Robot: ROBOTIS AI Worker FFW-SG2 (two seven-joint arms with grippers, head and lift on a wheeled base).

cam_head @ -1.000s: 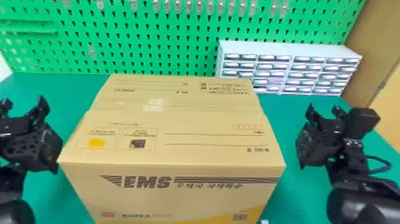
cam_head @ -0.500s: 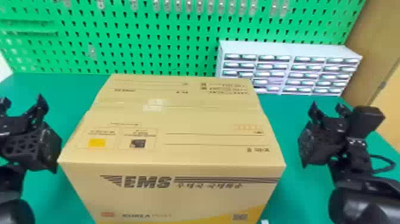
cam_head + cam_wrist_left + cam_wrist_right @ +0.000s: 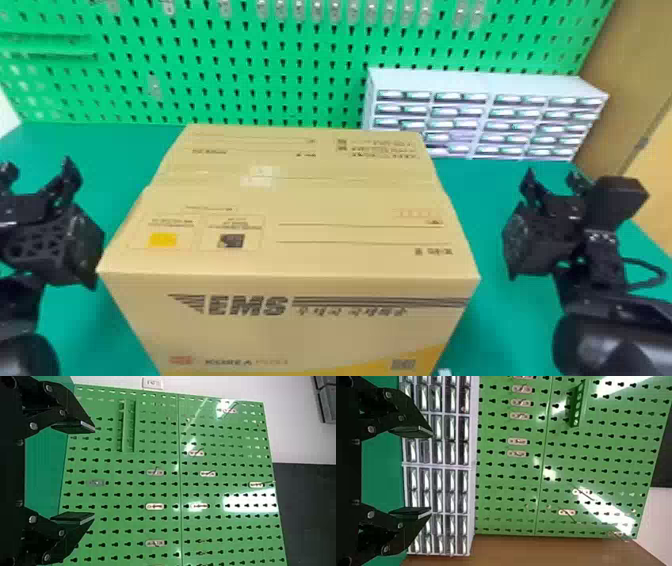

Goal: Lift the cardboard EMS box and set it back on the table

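1. Overall, found in the head view: the EMS box (image 3: 290, 250), closed and upright, between the left hand (image 3: 39, 167) and the right hand (image 3: 551, 176). Placed over the green desk (image 3: 100, 145); underside and lower front cut off by the bottom edge, so cannot confirm contact beneath.
2. Regarding the left hand: fingers spread apart, with nothing between. Partly cropped at the left edge, wrist body just beside the near left corner of the EMS box; cannot tell whether touching. Same spread confirmed in the left wrist view, at the left hand (image 3: 93, 472).
3. Regarding the right hand: likewise with fingers parted and nothing between, beside the opposite side of the box. Separated from the cardboard by a visible strip of desk. Same reading in the right wrist view, at the right hand (image 3: 431, 472).
4. Noted behind the box: a pale drawer unit (image 3: 480, 82), lower left portion hidden by cardboard; drawer contents hard to make out.
5. Noted at the rear: a green pegboard (image 3: 225, 60), cut off along the top, with glare in both wrist views.
6. Noted low, near the box's right side: a white object (image 3: 444, 372), mostly cropped, not identifiable.
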